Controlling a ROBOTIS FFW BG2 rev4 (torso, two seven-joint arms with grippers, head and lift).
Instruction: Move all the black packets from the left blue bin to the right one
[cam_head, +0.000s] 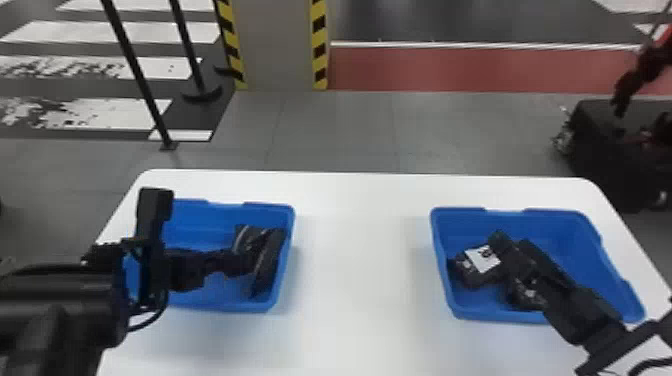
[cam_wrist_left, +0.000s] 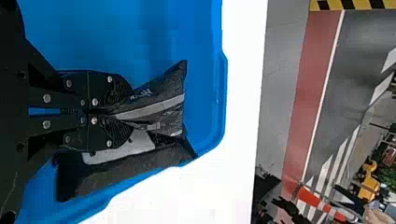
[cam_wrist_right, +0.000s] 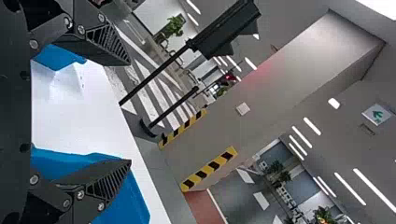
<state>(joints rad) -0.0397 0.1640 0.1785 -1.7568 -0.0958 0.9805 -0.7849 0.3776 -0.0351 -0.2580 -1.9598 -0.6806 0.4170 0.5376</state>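
Note:
My left gripper (cam_head: 243, 264) is inside the left blue bin (cam_head: 225, 303), at its right part. In the left wrist view the left gripper (cam_wrist_left: 125, 114) is shut on a black packet (cam_wrist_left: 161, 109) with a grey stripe. Another black packet (cam_wrist_left: 130, 167) lies beside it along the bin wall (cam_wrist_left: 223, 93). Over the right blue bin (cam_head: 505, 316) hangs my right gripper (cam_head: 511, 243), covering part of the black packets there; one packet (cam_head: 469, 281) has a white label. Seen from its own wrist, the right gripper (cam_wrist_right: 130, 112) has its fingers wide apart with nothing between them.
Both bins stand on a white table (cam_head: 362, 260), with a broad strip of tabletop between them. Beyond the table's far edge are a striped pillar (cam_head: 277, 45), thin black posts (cam_head: 135, 65) and a dark object (cam_head: 600, 150) on the floor at the right.

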